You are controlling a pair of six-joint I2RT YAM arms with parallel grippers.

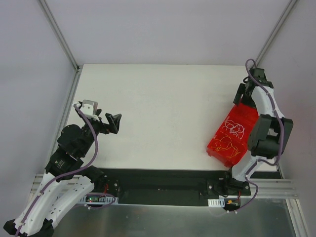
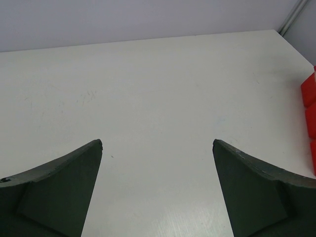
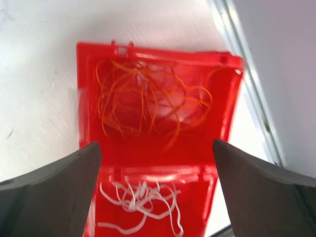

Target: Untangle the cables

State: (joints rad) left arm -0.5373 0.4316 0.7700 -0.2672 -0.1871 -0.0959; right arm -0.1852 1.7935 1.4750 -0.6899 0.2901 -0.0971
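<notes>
A red plastic tray [image 1: 219,144] lies at the table's right side. It holds tangled orange cables in its far part, whitish cables in its middle part and orange-yellow cables [image 1: 228,146] in its near part. In the right wrist view the orange cables [image 3: 148,98] fill one compartment and the whitish cables [image 3: 140,202] the other, with the tray wall [image 3: 224,118] around them. My right gripper [image 3: 155,163] is open above the tray, empty. My left gripper [image 1: 114,122] is open and empty over bare table at the left, also open in its wrist view [image 2: 157,158].
The tray's red edge [image 2: 309,118] shows at the far right of the left wrist view. A metal frame rail [image 1: 64,113] runs along the table's left edge and another [image 3: 247,84] beside the tray on the right. The arm bases sit at the near edge.
</notes>
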